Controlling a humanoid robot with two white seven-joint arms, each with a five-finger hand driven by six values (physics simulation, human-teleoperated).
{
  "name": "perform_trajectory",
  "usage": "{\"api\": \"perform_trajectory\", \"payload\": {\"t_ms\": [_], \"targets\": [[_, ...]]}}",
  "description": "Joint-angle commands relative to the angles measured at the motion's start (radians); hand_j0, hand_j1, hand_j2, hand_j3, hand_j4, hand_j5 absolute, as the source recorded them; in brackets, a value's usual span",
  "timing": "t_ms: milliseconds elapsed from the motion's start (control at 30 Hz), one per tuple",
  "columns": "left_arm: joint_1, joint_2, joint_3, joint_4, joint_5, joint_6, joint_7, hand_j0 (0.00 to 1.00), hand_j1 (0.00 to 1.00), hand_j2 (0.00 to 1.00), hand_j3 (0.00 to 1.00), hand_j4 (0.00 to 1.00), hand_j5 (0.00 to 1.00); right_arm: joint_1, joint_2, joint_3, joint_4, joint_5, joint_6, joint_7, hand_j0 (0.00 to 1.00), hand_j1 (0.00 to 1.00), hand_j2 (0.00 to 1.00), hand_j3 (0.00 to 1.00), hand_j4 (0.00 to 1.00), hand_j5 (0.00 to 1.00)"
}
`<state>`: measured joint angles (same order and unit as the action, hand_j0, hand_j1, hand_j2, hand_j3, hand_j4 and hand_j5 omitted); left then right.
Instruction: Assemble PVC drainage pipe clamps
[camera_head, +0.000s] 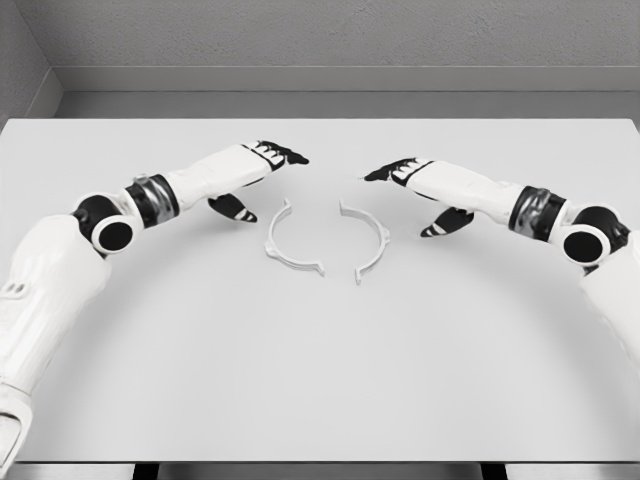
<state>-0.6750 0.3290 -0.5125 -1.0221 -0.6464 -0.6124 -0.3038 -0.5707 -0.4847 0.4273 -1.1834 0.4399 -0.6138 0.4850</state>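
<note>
Both clamp halves (292, 243) (365, 243) lie apart on worktop (320, 380); left hand (262, 172) and right hand (408, 180) spread, apparently hovering, holding nothing.

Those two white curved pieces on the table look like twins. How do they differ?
The left clamp half opens toward the right; the right clamp half opens toward the left. The left one lies tilted, its lower end swinging rightward, while the right one stands more upright. Both are thin white arcs, apart, untouched.
</note>
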Motion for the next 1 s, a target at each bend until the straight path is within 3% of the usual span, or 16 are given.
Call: {"api": "perform_trajectory", "payload": {"t_ms": [0,100,133,300,967], "targets": [[0.000,-0.005,0.000,0.002,0.007,0.002,0.000,1.00,1.00,1.00,1.00,1.00,1.00,0.002,-0.035,-0.064,-0.004,-0.033,0.003,0.000,1.00,1.00,1.00,1.00,1.00,1.00],[0.002,-0.011,-0.007,0.002,0.007,0.002,0.000,1.00,1.00,1.00,1.00,1.00,1.00,0.021,-0.058,-0.107,-0.016,-0.078,0.003,-0.002,1.00,1.00,1.00,1.00,1.00,1.00],[0.002,-0.011,-0.007,0.002,0.007,0.002,0.000,1.00,1.00,1.00,1.00,1.00,1.00,0.035,-0.069,-0.116,-0.056,-0.079,0.003,-0.002,1.00,1.00,1.00,1.00,1.00,1.00],[0.002,-0.021,-0.007,0.002,-0.007,0.002,0.000,1.00,1.00,1.00,1.00,1.00,1.00,0.044,-0.078,-0.113,-0.102,-0.081,0.003,-0.002,1.00,1.00,1.00,1.00,1.00,1.00],[0.005,-0.057,-0.011,-0.001,-0.030,0.002,-0.008,1.00,1.00,1.00,1.00,1.00,1.00,0.061,-0.072,-0.067,-0.102,-0.078,0.003,-0.003,1.00,1.00,1.00,1.00,1.00,1.00]]}}
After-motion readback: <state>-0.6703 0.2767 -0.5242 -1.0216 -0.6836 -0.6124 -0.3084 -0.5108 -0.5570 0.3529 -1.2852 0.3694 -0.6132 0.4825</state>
